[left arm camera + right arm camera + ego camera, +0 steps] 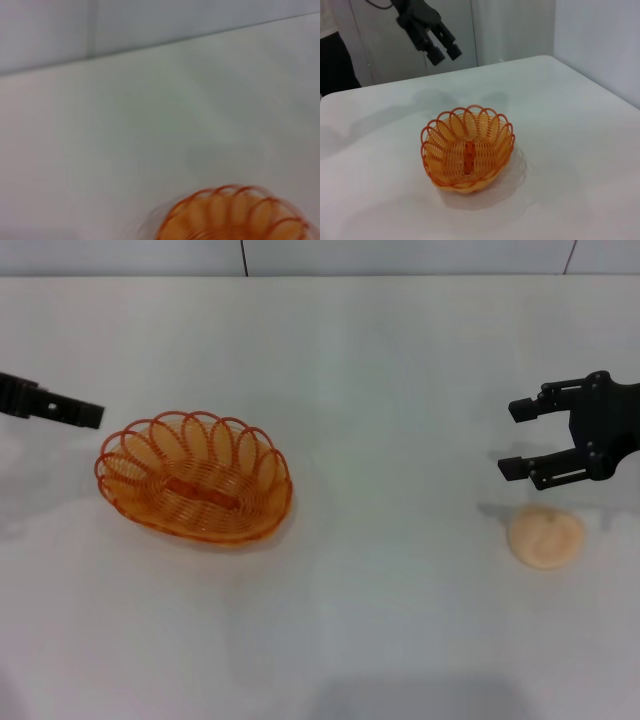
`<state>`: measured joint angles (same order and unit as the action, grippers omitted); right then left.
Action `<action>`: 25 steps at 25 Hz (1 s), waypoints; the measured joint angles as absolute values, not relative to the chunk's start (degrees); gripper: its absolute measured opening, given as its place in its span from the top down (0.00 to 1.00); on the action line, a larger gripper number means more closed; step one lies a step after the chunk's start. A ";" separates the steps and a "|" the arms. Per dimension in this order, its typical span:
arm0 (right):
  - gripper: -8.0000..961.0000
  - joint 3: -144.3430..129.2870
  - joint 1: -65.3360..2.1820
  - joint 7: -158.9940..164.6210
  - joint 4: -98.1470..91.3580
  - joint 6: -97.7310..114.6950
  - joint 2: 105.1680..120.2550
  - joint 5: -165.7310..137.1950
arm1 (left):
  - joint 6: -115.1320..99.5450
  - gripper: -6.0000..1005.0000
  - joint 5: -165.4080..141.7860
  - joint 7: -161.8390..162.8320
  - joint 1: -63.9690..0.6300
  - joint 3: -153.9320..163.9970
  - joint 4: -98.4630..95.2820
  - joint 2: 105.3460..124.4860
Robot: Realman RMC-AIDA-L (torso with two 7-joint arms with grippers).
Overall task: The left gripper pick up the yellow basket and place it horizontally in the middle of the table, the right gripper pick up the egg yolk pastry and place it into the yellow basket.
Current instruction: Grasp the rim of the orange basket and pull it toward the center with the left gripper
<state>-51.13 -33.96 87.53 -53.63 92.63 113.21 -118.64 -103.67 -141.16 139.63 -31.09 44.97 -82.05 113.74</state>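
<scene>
The oval, orange-amber translucent wire basket with a scalloped looped rim (195,478) sat upright on the plain white counter (380,390), left of centre in the head view. It lay level, its long axis running roughly across the counter with a slight skew. It was empty; only a darker orange strip showed along its base.

The left hand (62,408), a black two-fingered claw, was held above the counter just beyond the basket's left end, apart from the rim and touching nothing. In the right wrist view its two fingers (444,49) stood apart with a visible gap between them and nothing in it, so the hand was released. The left wrist view showed only the far edge of the basket (240,215) low in the picture, with bare counter behind it.

The small round, pale peach-beige domed pastry with a smooth matte surface (546,536) rested on the counter at the right side, well apart from the basket. A slight dimple marked its top.

The right hand (523,438), an all-black claw with slim parallel fingers, was positioned just behind the pastry in the head view, fingertips pointing toward the counter's middle. Its fingers were spread wide, grasping nothing. It did not appear to touch the pastry.
</scene>
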 joint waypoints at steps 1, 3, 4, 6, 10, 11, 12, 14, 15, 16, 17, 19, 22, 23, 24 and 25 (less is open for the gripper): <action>0.21 -51.18 -33.97 87.51 -53.63 92.63 113.23 -118.68 | -103.86 0.18 -142.97 140.80 -31.51 45.03 -82.05 113.62; 0.22 -51.19 -33.98 87.45 -53.75 92.78 113.25 -118.72 | -104.02 0.18 -146.13 141.98 -32.16 45.32 -82.00 113.39; 0.22 -51.20 -34.04 87.42 -53.77 92.86 113.26 -118.73 | -103.75 0.19 -147.87 142.33 -32.50 45.51 -81.60 113.33; 0.22 -51.22 -34.23 87.38 -53.79 92.97 113.27 -118.74 | -102.87 0.19 -150.78 142.57 -33.18 45.84 -80.04 113.31; 0.22 -51.30 -34.16 87.14 -53.97 93.03 113.63 -118.77 | -99.76 0.19 -155.24 142.37 -35.16 47.19 -73.77 113.75; 0.22 -51.31 -34.10 87.07 -54.05 93.08 113.71 -118.78 | -98.47 0.20 -155.81 142.32 -35.43 47.79 -72.38 113.88; 0.22 -51.31 -34.10 87.01 -54.06 93.11 113.71 -118.78 | -96.99 0.20 -156.09 142.27 -35.65 48.53 -70.98 113.98; 0.22 -51.33 -34.07 86.95 -54.06 93.15 113.75 -118.79 | -94.17 0.20 -156.22 142.19 -36.21 49.47 -68.28 114.13; 0.22 -51.33 -34.05 86.94 -54.06 93.15 113.78 -118.78 | -93.29 0.20 -156.22 142.09 -36.51 49.63 -67.22 114.19; 0.22 -51.33 -34.03 86.94 -54.06 93.16 113.80 -118.76 | -92.24 0.20 -156.23 141.90 -36.85 49.66 -66.17 114.26; 0.23 -51.33 -34.03 86.93 -54.06 93.16 113.82 -118.74 | -90.89 0.20 -156.21 141.55 -37.29 49.70 -64.85 114.37; 0.23 -51.33 -34.02 86.93 -54.06 93.11 113.87 -118.74 | -89.34 0.21 -156.00 141.12 -37.70 49.71 -63.70 114.61; 0.23 -51.33 -34.03 86.92 -53.92 93.01 113.94 -118.74 | -87.53 0.21 -155.67 140.63 -38.04 49.73 -62.85 115.12; 0.23 -51.33 -34.09 86.92 -53.78 92.98 113.94 -118.74 | -86.74 0.21 -155.65 140.45 -38.14 49.73 -62.33 115.31; 0.23 -51.33 -34.17 86.88 -53.64 92.94 113.97 -118.72 | -86.29 0.21 -155.65 140.35 -38.19 49.75 -61.98 115.42; 0.23 -51.33 -34.19 86.85 -53.61 92.94 114.00 -118.70 | -85.39 0.21 -155.65 140.17 -38.29 49.76 -61.17 115.65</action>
<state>-51.33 -34.19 86.86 -53.61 92.94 114.00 -118.70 -85.39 -155.65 140.17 -38.29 49.76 -61.17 115.65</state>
